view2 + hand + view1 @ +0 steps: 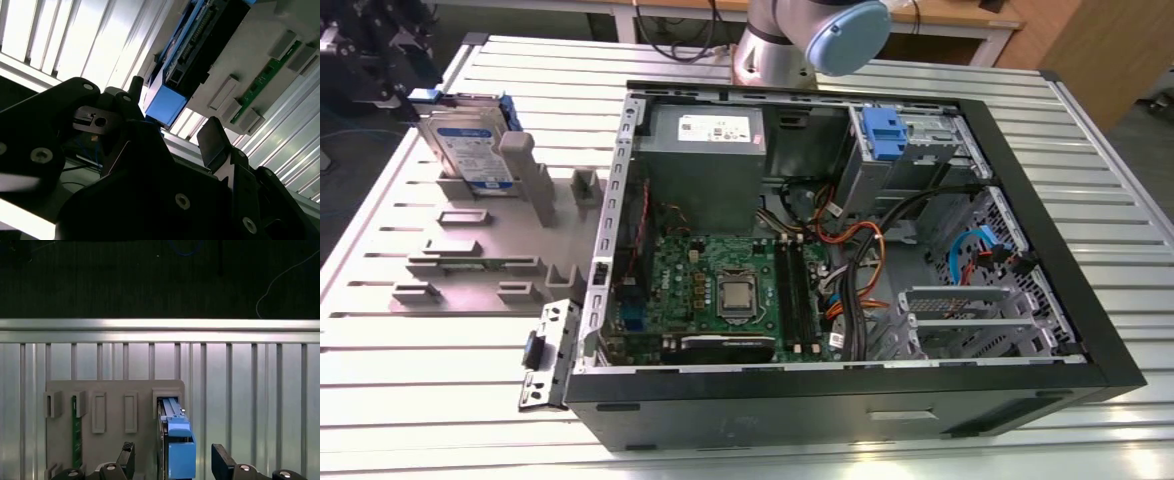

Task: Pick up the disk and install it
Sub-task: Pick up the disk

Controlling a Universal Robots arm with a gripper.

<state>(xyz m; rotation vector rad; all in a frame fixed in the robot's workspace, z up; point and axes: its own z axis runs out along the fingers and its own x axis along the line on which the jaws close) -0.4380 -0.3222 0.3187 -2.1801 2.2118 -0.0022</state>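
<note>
The disk stands on edge in a slot of the grey holder plate at the exterior view's left, its white and blue label facing out. Its blue rail end also shows in the second wrist view. My gripper hangs just above the disk. In both wrist views it is open, one black finger on each side of the disk with a gap on both sides.
An open computer case lies on the slatted table to the exterior view's right, with a drive cage and blue latch at its far corner. A green memory stick stands in the holder. The arm's base is behind the case.
</note>
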